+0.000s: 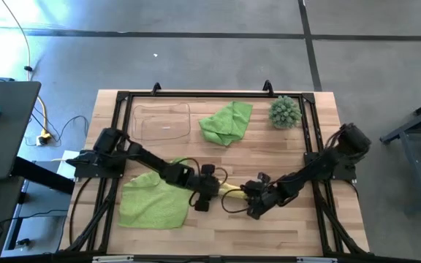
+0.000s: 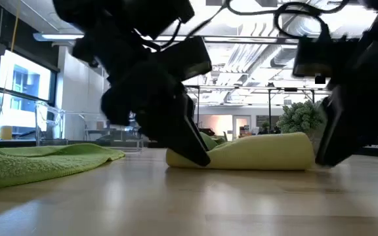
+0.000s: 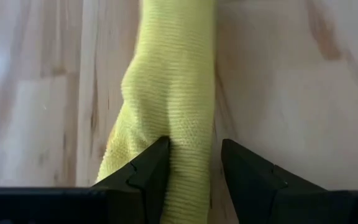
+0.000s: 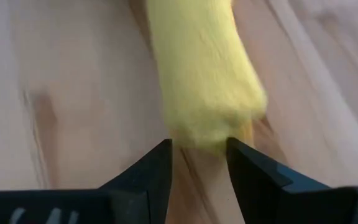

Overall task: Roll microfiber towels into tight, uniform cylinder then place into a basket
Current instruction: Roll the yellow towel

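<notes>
The yellow towel [image 1: 232, 191], rolled into a cylinder, lies on the table between my two grippers; it also shows in the low view [image 2: 261, 152]. My left gripper [image 1: 205, 193] is part open around its left end. My right gripper [image 1: 253, 201] is open, its fingertips [image 4: 161, 163] at the roll's right end [image 4: 211, 127]; I cannot tell whether they touch it. One lime green towel [image 1: 154, 201] lies spread flat at the near left. The other [image 1: 226, 122] lies crumpled at the far middle. The clear basket [image 1: 161, 120] stands at the far left. My left gripper has the left end of the yellow roll [image 3: 182, 146] between its two fingers. The fingers slant down from the table's left and lie along the roll. The roll rests on the table along its whole length.
A spiky green ball plant [image 1: 284, 112] stands at the far right corner. A black frame rail [image 1: 218, 95] runs round the table's edges. Bare wood [image 1: 269, 234] lies near the front edge.
</notes>
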You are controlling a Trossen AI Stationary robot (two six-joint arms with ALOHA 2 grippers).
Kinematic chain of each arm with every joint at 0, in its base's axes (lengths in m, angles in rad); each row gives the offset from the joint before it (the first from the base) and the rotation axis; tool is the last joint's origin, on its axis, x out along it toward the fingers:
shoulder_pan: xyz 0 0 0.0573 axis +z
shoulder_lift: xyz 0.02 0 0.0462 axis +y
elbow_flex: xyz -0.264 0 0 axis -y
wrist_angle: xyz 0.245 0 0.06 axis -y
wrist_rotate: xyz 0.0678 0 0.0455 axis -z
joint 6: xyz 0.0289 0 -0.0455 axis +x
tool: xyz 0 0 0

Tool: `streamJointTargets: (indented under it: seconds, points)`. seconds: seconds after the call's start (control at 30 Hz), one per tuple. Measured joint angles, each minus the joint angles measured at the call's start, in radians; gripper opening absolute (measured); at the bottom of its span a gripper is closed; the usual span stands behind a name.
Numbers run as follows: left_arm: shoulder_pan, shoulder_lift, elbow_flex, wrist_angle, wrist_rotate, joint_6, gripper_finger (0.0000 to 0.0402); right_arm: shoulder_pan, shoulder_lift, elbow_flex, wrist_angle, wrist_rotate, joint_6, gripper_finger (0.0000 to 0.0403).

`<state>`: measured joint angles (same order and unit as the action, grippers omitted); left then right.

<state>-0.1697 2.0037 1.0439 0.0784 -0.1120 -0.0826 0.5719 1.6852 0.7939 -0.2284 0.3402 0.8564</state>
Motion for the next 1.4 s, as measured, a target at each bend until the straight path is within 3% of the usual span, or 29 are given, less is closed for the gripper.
streamJointTargets:
  seconds: [0.2, 0.37, 0.47, 0.53, 0.87, 1.0, 1.13, 1.4]
  points:
    - [0.074, 0.000, 0.000, -0.002, 0.179, -0.171, 0.0141, 0.017, -0.121, 0.004, -0.045, 0.023, -0.033, 0.0162]
    - [0.113, 0.003, -0.002, 0.012, 0.268, -0.214, 0.0141, 0.075, -0.088, 0.006, 0.165, 0.202, -0.319, 0.0163]
    - [0.117, 0.003, -0.003, 0.021, 0.267, -0.214, 0.0141, 0.094, -0.034, 0.006, 0.257, 0.286, -0.527, 0.0163]
    - [0.117, 0.003, -0.003, 0.023, 0.264, -0.214, 0.0141, 0.094, 0.001, 0.006, 0.282, 0.314, -0.574, 0.0163]
    - [0.116, 0.005, -0.004, 0.048, 0.235, -0.213, 0.0141, 0.037, 0.097, 0.008, 0.254, 0.240, -0.509, 0.0204]
    - [0.105, -0.008, -0.005, 0.049, 0.243, -0.164, 0.0141, 0.022, 0.102, 0.010, 0.197, 0.221, -0.397, 0.0211]
    - [0.080, -0.052, -0.009, 0.025, 0.216, -0.054, 0.0141, 0.015, 0.099, 0.013, 0.144, 0.172, -0.241, 0.0211]
    - [0.000, -0.105, -0.009, 0.088, 0.020, 0.275, 0.0141, 0.017, 0.099, 0.012, 0.146, 0.156, -0.112, 0.0211]
